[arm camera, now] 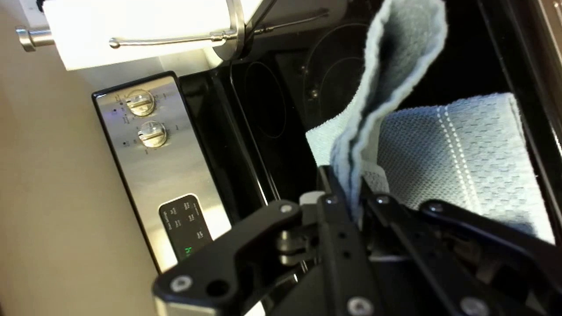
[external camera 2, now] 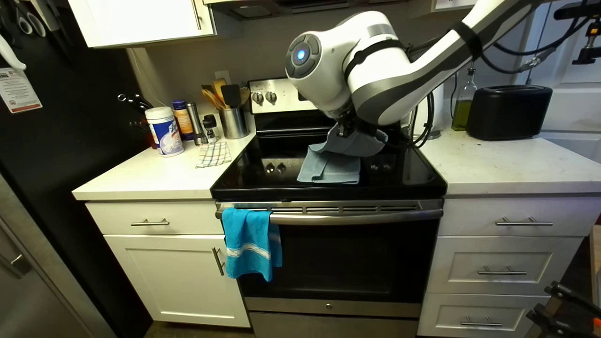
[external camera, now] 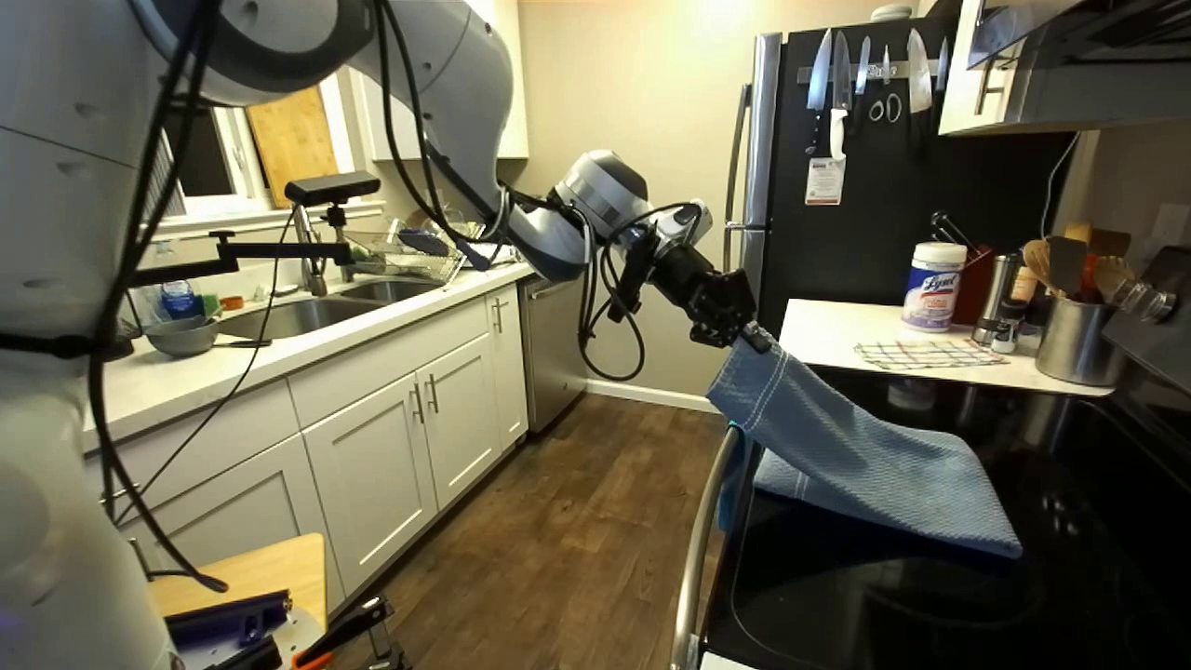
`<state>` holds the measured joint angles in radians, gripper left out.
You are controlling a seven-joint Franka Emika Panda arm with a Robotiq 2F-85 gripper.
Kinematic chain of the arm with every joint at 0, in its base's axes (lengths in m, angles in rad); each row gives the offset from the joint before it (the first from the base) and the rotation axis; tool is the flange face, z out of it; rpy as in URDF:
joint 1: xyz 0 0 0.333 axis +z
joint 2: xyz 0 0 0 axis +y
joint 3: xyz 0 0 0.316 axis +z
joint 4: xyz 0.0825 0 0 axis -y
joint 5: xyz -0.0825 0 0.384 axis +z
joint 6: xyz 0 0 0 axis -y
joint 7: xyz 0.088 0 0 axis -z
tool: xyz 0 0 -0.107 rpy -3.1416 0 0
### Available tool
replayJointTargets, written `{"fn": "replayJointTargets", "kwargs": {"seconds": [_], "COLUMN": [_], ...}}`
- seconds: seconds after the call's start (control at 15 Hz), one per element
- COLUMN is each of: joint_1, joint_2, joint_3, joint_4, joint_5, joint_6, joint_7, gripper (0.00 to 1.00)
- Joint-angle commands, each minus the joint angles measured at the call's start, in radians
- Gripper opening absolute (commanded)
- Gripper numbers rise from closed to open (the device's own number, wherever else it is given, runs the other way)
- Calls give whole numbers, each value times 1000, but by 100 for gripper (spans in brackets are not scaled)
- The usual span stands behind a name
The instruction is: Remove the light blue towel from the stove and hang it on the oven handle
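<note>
The light blue towel [external camera: 875,465] lies folded on the black stove top [external camera: 893,596]; one end is lifted up to my gripper [external camera: 756,337]. The towel also shows in an exterior view [external camera 2: 331,168], bunched under the gripper [external camera 2: 347,129], whose fingers are mostly hidden there by the arm. In the wrist view, my gripper [arm camera: 347,177] is shut on a doubled layer of the towel [arm camera: 452,149]; a loop stands up beyond the fingertips and the rest lies on the stove. The silver oven handle [external camera 2: 357,218] runs along the stove's front, below the towel; it also shows edge-on [external camera: 700,549].
A bright blue towel [external camera 2: 249,244] hangs on one end of the oven handle. A wipes tub [external camera: 933,287] and a utensil holder [external camera: 1079,340] stand on the counter beside the stove. A paper towel roll [arm camera: 140,30] and control knobs [arm camera: 152,134] are near the wrist.
</note>
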<state>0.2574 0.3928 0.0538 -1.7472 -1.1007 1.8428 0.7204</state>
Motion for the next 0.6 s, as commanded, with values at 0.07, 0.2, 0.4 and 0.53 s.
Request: {"fn": "replayJointTargets", "kwargs": {"seconds": [0.07, 0.2, 0.4, 0.53], "joint_1": [-30, -30, -30, -34], "joint_2": [-193, -247, -321, -377], "joint_3": [32, 41, 58, 70], "joint_4": [-135, -154, -186, -211], "joint_5": [7, 4, 6, 19], "joint_6": [26, 22, 29, 50], "joint_7": [2, -3, -21, -39], "gripper": [2, 2, 2, 2]}}
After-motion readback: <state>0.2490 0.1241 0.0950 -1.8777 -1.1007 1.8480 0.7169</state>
